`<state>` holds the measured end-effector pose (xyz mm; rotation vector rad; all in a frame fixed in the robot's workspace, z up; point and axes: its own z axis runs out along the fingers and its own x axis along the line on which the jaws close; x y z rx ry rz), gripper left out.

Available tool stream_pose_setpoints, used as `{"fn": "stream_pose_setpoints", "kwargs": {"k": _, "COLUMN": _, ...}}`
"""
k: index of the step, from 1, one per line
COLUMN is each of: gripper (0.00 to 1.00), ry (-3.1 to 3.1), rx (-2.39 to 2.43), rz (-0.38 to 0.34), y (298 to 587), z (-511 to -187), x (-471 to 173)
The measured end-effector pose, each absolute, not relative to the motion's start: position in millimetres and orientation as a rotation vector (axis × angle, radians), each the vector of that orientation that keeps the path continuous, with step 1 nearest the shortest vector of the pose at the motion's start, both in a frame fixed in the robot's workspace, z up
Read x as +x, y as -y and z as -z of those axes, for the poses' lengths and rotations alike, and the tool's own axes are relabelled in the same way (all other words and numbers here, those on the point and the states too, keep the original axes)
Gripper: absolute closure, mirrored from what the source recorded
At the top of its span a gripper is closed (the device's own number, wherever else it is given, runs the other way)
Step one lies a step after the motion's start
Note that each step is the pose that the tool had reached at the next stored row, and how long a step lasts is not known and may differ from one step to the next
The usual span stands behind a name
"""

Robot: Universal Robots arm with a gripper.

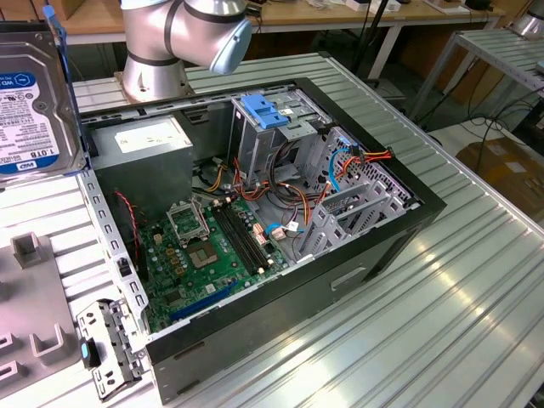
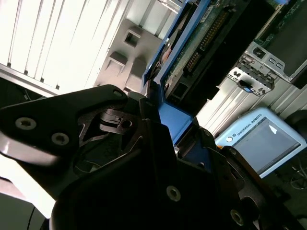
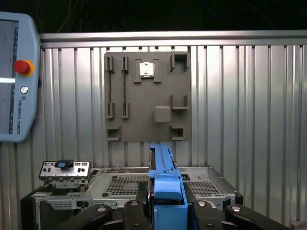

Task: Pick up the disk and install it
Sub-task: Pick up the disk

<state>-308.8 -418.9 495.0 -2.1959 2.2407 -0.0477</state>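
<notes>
Exterior view has the disk (image 1: 30,110) up on edge, clear of the tabletop (image 1: 476,323) at the exterior view's left, the tool (image 3: 165,199) clamped on its blue carrier (image 3: 160,163) in the first wrist view, and the grey drive cage (image 1: 252,149) well apart toward the exterior view's right.

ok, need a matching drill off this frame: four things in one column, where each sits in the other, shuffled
Things:
1. silver rectangular metal disk in a blue plastic carrier
2. blue plastic latch piece
3. grey metal box with a white sticker
4. green circuit board

Places:
A. on top of the grey drive cage
B. flat on the floor of the open black computer case
C. clamped in the tool, at the exterior view's left edge
D. inside the case, on the cage's exterior-view left

Pairs: 1-C, 2-A, 3-D, 4-B
</notes>
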Motion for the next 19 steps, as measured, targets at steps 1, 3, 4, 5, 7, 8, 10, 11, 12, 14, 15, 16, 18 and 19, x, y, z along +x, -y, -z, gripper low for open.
{"fn": "stream_pose_setpoints", "kwargs": {"k": 1, "gripper": 0.63, "ry": -2.241, "rx": -2.196, "rz": 0.048, "y": 419.4, "z": -494.9, "x": -307.7}}
{"fn": "stream_pose_setpoints", "kwargs": {"k": 3, "gripper": 0.63, "ry": -2.241, "rx": -2.196, "rz": 0.048, "y": 420.5, "z": -495.0, "x": -304.4}}
{"fn": "stream_pose_setpoints", "kwargs": {"k": 4, "gripper": 0.63, "ry": -2.241, "rx": -2.196, "rz": 0.048, "y": 420.8, "z": -495.0, "x": -303.0}}
{"fn": "stream_pose_setpoints", "kwargs": {"k": 5, "gripper": 0.63, "ry": -2.241, "rx": -2.196, "rz": 0.048, "y": 421.4, "z": -494.9, "x": -300.7}}
{"fn": "stream_pose_setpoints", "kwargs": {"k": 7, "gripper": 0.63, "ry": -2.241, "rx": -2.196, "rz": 0.048, "y": 423.2, "z": -495.0, "x": -295.5}}
{"fn": "stream_pose_setpoints", "kwargs": {"k": 8, "gripper": 0.63, "ry": -2.241, "rx": -2.196, "rz": 0.048, "y": 423.8, "z": -494.9, "x": -294.0}}
{"fn": "stream_pose_setpoints", "kwargs": {"k": 10, "gripper": 0.63, "ry": -2.241, "rx": -2.196, "rz": 0.048, "y": 425.1, "z": -494.9, "x": -290.6}}
{"fn": "stream_pose_setpoints", "kwargs": {"k": 11, "gripper": 0.63, "ry": -2.241, "rx": -2.196, "rz": 0.048, "y": 425.8, "z": -495.0, "x": -288.3}}
{"fn": "stream_pose_setpoints", "kwargs": {"k": 12, "gripper": 0.63, "ry": -2.241, "rx": -2.196, "rz": 0.048, "y": 426.4, "z": -495.0, "x": -286.6}}
{"fn": "stream_pose_setpoints", "kwargs": {"k": 14, "gripper": 0.63, "ry": -2.241, "rx": -2.196, "rz": 0.048, "y": 427.3, "z": -494.9, "x": -284.2}}
{"fn": "stream_pose_setpoints", "kwargs": {"k": 15, "gripper": 0.63, "ry": -2.241, "rx": -2.196, "rz": 0.048, "y": 428.2, "z": -494.9, "x": -281.8}}
{"fn": "stream_pose_setpoints", "kwargs": {"k": 16, "gripper": 0.63, "ry": -2.241, "rx": -2.196, "rz": 0.048, "y": 429.0, "z": -495.0, "x": -279.5}}
{"fn": "stream_pose_setpoints", "kwargs": {"k": 18, "gripper": 0.63, "ry": -2.241, "rx": -2.196, "rz": 0.048, "y": 429.9, "z": -495.0, "x": -277.0}}
{"fn": "stream_pose_setpoints", "kwargs": {"k": 19, "gripper": 0.63, "ry": -2.241, "rx": -2.196, "rz": 0.048, "y": 430.4, "z": -495.0, "x": -275.6}}
